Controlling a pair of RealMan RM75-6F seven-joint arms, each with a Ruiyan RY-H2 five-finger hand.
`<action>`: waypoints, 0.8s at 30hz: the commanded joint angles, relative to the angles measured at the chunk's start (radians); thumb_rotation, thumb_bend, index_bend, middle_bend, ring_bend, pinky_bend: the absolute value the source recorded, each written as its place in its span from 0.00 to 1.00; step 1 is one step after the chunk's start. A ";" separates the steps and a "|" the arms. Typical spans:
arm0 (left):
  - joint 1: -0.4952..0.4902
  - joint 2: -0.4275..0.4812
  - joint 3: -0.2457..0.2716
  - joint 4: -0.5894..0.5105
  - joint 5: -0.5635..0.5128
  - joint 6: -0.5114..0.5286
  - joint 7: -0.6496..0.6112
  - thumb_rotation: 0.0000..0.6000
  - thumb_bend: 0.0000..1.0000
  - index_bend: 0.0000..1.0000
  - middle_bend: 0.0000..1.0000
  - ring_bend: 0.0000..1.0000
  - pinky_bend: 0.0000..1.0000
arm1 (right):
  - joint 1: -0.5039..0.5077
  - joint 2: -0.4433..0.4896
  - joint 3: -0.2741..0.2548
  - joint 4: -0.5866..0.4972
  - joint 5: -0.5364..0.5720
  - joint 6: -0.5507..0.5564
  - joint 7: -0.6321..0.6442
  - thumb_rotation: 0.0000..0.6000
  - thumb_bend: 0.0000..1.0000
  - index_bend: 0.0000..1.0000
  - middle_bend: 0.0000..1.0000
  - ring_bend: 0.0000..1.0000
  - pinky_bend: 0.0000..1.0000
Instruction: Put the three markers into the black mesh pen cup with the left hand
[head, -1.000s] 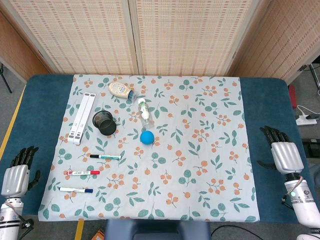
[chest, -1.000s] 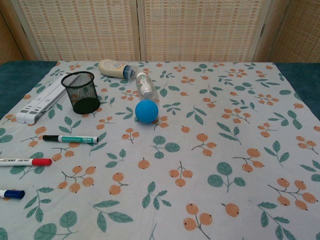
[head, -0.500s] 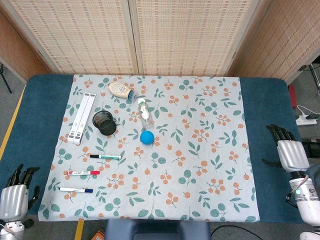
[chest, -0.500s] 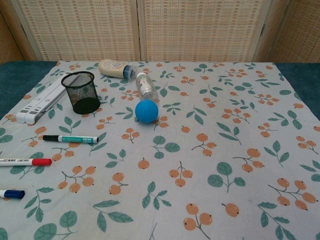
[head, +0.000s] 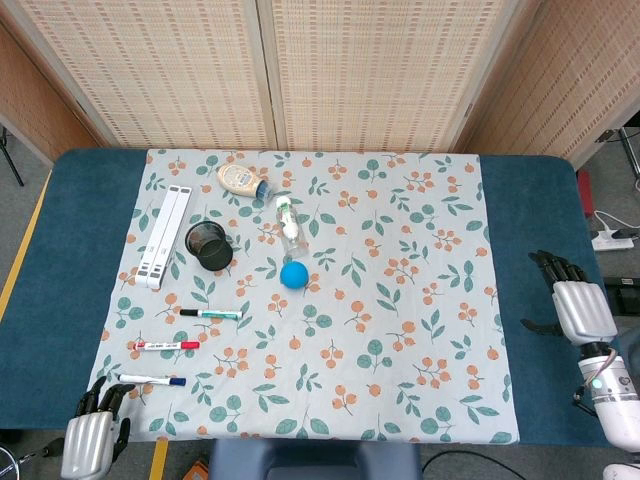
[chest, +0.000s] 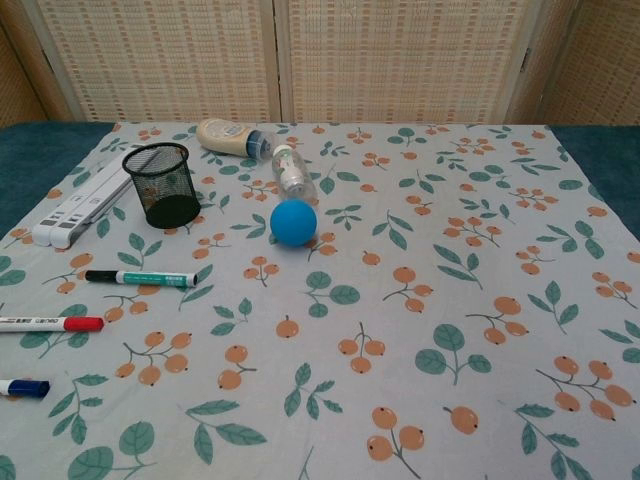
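Slim markers (head: 209, 314) beside cylindrical black mesh pen cup (head: 207, 245)

I see a blue-topped table (head: 60, 230) filling the frame, and spread across its middle lies a pale cloth (head: 400, 300) printed with leaves and orange berries; its lower edge hangs at the bottom of my head view.
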 joint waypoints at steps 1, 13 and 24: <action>-0.019 -0.030 -0.022 0.020 0.020 -0.014 0.033 1.00 0.42 0.28 0.26 0.08 0.18 | 0.001 0.001 -0.002 0.000 -0.006 0.000 0.006 1.00 0.03 0.11 0.06 0.09 0.17; -0.060 -0.111 -0.070 0.097 0.004 -0.080 0.075 1.00 0.42 0.31 0.28 0.10 0.18 | -0.004 0.010 -0.004 -0.005 -0.018 0.010 0.029 1.00 0.02 0.11 0.06 0.10 0.17; -0.075 -0.155 -0.078 0.163 0.000 -0.102 0.092 1.00 0.42 0.35 0.31 0.12 0.18 | -0.001 0.011 -0.004 0.000 -0.016 0.002 0.039 1.00 0.02 0.11 0.06 0.10 0.17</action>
